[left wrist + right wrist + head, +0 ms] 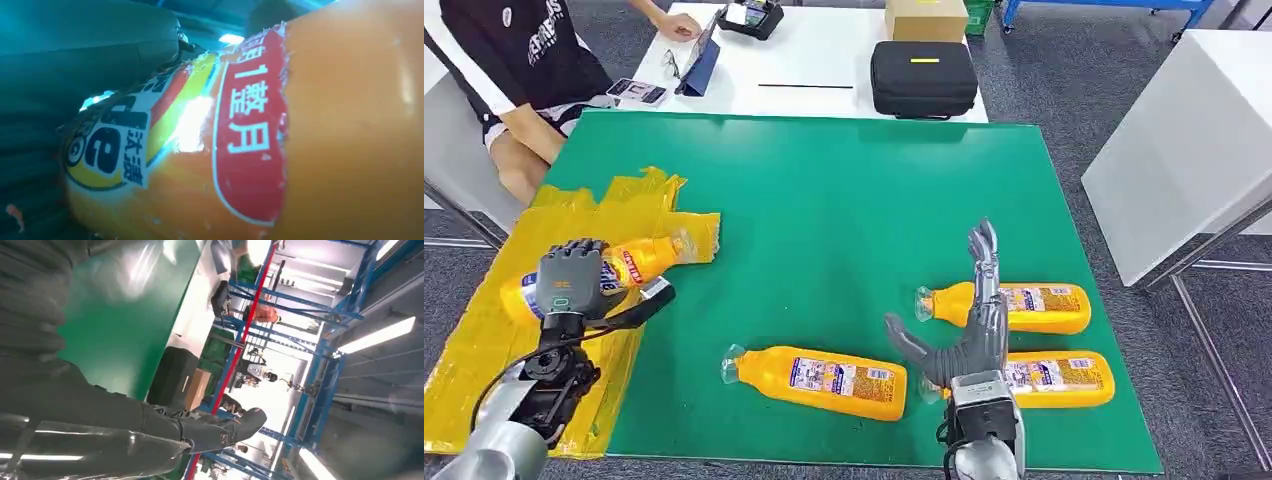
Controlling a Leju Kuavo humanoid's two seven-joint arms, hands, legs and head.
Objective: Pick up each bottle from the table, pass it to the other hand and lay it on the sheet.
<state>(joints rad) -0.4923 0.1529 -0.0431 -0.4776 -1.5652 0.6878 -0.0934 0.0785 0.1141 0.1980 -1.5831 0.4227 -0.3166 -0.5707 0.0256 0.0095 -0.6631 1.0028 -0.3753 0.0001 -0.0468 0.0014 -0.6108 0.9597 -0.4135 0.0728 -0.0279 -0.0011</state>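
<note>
An orange bottle [639, 262] with a red and blue label is held in my left hand over the yellow sheet [484, 340] at the table's left edge. My left hand [572, 280] wraps over its base end, and the left wrist view has its label [240, 125] pressed close. Three more orange bottles lie on the green table: one [824, 380] near the front middle, one [1034, 305] to the right, one [1059, 378] at the front right. My right hand [969, 320] stands between them with fingers spread and nothing in it; its fingers [150, 430] stretch out in the right wrist view.
A person sits at the far left behind the green table [824, 200]. A white table behind carries a black case [923, 78], a cardboard box [926, 18] and small devices. A white table [1194, 140] stands to the right.
</note>
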